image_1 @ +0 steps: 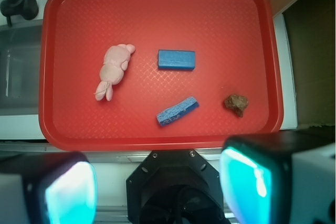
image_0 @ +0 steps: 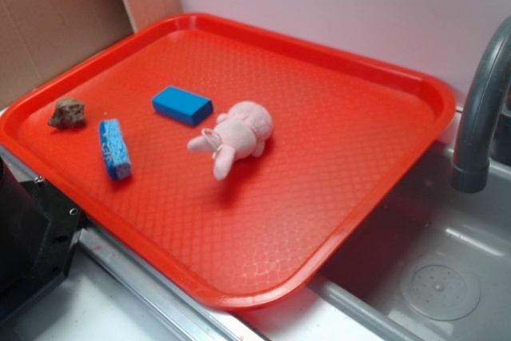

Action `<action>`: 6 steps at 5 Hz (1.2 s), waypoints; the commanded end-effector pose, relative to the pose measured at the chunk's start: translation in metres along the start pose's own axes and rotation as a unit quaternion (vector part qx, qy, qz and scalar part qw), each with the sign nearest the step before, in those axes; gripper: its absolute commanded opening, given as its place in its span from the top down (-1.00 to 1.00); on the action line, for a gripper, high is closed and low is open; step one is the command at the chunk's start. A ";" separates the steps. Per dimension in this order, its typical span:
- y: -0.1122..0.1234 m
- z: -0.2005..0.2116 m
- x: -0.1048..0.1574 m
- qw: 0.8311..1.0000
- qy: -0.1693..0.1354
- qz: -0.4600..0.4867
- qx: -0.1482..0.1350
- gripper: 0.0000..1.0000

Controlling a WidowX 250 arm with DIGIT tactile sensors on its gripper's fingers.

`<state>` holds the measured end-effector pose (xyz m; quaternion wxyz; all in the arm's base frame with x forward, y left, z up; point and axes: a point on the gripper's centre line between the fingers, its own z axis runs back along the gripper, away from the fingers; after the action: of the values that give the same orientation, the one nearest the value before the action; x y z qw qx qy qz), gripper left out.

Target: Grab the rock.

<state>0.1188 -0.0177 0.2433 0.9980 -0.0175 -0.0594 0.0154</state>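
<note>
**Red tray, rock untouched at its corner**

Teal-lit pads (image_1: pixel 247 179) of the gripper (image_1: pixel 157 182) fill the bottom of the wrist view, spread wide with nothing between them; the jaws stand open, high above the tray and well apart from everything on it. That height suits a survey before any descent.

Just ahead lies a blue sponge strip (image_1: pixel 177 110), with the rock (image_1: pixel 236 104) off to its right near the rim of the red tray (image_1: pixel 157 142). Further out sit a blue block (image_1: pixel 176 59) and a pink plush toy (image_1: pixel 113 69).

Only the wrist view shows the open fingers. Both views show the grey faucet (image_0: pixel 482 109) and sink basin (image_0: pixel 439 277) beside the tray, and how the lumpy rock stands clear of the rim.
</note>
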 end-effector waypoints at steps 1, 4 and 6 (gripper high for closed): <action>0.000 0.000 0.000 1.000 0.000 0.000 0.000 -1.00; 0.114 -0.087 0.039 0.940 0.012 0.321 0.114 -1.00; 0.113 -0.102 -0.004 0.824 -0.043 0.547 0.142 -1.00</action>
<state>0.1353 0.0912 0.1319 0.8227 0.0946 -0.0704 0.5561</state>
